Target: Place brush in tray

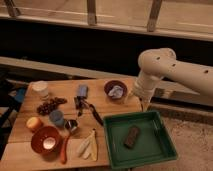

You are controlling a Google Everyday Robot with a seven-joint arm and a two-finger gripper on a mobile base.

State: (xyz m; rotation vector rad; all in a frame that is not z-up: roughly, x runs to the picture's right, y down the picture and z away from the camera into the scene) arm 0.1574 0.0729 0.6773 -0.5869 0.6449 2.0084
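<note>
The two-finger gripper point(144, 103) of the cream-coloured arm is held just beyond the far rim of the large shallow green plastic tray point(107, 145), toward that rim's right end. It is partly open. The slim black long-handled brush point(93, 113) is found on the wooden table point(65, 90), left of the tray and near its far-left corner. Its long axis is laid diagonally, with the bushy head nearest the tray and the handle tip farther off. A reach leftward along the tray's far side is judged necessary.
</note>
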